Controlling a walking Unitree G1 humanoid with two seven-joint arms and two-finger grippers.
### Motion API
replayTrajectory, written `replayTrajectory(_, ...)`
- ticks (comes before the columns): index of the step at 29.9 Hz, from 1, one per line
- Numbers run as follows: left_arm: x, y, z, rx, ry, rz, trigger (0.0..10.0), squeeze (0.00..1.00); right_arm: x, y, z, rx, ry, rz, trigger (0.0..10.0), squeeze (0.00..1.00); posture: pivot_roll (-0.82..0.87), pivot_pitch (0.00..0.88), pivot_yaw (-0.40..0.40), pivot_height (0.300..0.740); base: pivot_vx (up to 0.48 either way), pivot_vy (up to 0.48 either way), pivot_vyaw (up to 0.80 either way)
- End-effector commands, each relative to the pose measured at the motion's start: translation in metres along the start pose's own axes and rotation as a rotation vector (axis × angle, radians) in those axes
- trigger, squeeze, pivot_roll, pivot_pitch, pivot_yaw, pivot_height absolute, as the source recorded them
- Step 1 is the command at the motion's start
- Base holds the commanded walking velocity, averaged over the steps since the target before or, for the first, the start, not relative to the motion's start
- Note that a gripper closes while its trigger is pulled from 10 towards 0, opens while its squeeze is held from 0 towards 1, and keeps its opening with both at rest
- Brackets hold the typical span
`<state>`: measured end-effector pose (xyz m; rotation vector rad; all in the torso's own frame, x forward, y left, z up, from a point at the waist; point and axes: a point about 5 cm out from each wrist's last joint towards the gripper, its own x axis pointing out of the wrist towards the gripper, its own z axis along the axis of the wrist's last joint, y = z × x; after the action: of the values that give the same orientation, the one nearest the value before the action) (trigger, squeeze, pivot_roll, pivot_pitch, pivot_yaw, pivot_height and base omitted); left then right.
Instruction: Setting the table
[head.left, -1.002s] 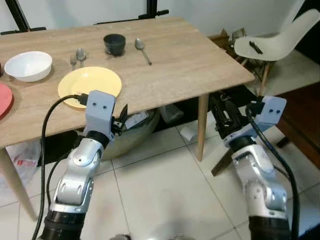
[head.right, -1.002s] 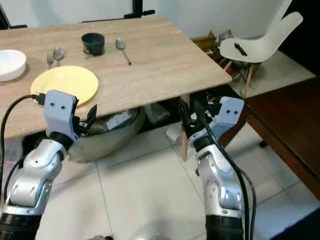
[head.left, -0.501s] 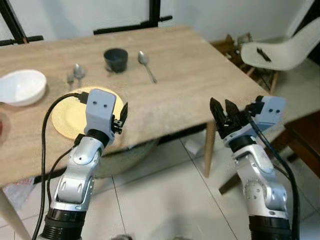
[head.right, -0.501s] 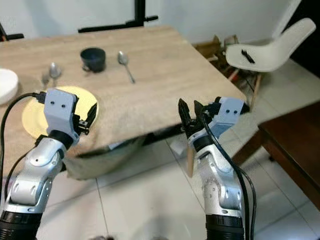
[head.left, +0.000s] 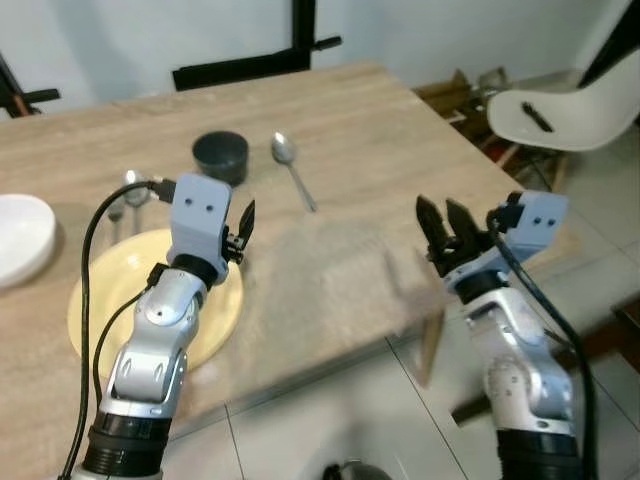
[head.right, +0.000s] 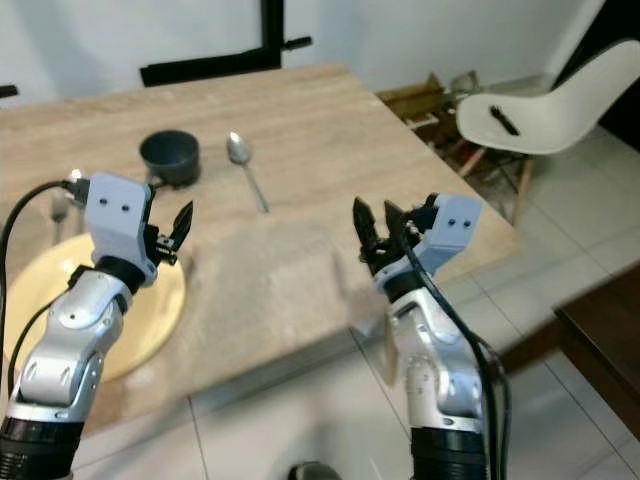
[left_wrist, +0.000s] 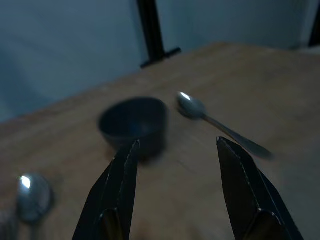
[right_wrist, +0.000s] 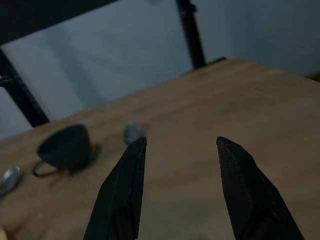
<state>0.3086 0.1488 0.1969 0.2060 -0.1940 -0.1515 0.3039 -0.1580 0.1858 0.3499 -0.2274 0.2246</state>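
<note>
The yellow plate (head.left: 150, 310) lies near the front edge of the wooden surface (head.left: 380, 150), partly under the left arm. Just beyond it stands a dark cup (head.left: 220, 157), with one spoon (head.left: 293, 168) lying just to its right, handle toward the robot, and another spoon (head.left: 133, 183) to the cup's left, beside the plate's far rim. A white bowl (head.left: 22, 238) sits at the left edge of the head view, well apart from the cup.

No writing or brand mark can be read on any of these things.

The left gripper (head.left: 243, 222) hangs over the plate's right rim, pointing toward the cup, its jaws open and holding nothing; in the left wrist view the cup (left_wrist: 134, 125) sits just past one finger and the spoon (left_wrist: 215, 125) between the two. The right gripper (head.left: 443, 225) is raised over the surface near its right front edge, jaws also spread and empty, pointing across the table to the right of the cup (right_wrist: 65, 149).

A white chair (head.left: 560, 105) stands off to the right, past the corner.

Since a second ago the camera has come closer: then the grippers were in front of the edge, while now both are above the wood. The tableware lies in the same arrangement.
</note>
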Motion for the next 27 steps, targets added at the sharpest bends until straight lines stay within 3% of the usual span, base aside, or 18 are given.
replayTrajectory(1, -0.003, 0.002, -0.003, 0.023, 0.008, 0.003, 10.0, 0.00, 0.001, 0.005, -0.002, 0.013, 0.009, 0.037, 10.0, 0.00, -0.11, 0.048, 0.008, 0.740, 0.480, 0.000, 0.00)
replayTrajectory(5, -0.003, 0.001, 0.001, 0.034, -0.019, -0.005, 10.0, 0.00, 0.003, 0.007, -0.002, 0.017, 0.020, 0.075, 10.0, 0.00, -0.11, 0.049, 0.008, 0.740, 0.405, 0.000, 0.00)
replayTrajectory(18, -0.011, 0.004, 0.022, 0.093, -0.094, -0.127, 10.0, 0.00, 0.017, 0.025, -0.013, 0.007, 0.122, 0.245, 10.0, 0.00, -0.08, 0.063, 0.008, 0.740, 0.000, 0.000, 0.00)
replayTrajectory(23, -0.018, 0.010, 0.033, 0.058, -0.054, -0.281, 10.0, 0.00, 0.026, 0.035, -0.031, -0.077, 0.250, 0.358, 10.0, 0.00, -0.06, 0.082, 0.019, 0.740, 0.000, 0.000, 0.00)
replayTrajectory(27, -0.023, 0.012, 0.039, 0.058, -0.039, -0.338, 10.0, 0.00, 0.033, 0.034, -0.035, -0.106, 0.288, 0.372, 10.0, 0.00, -0.05, 0.091, 0.022, 0.740, 0.000, 0.000, 0.00)
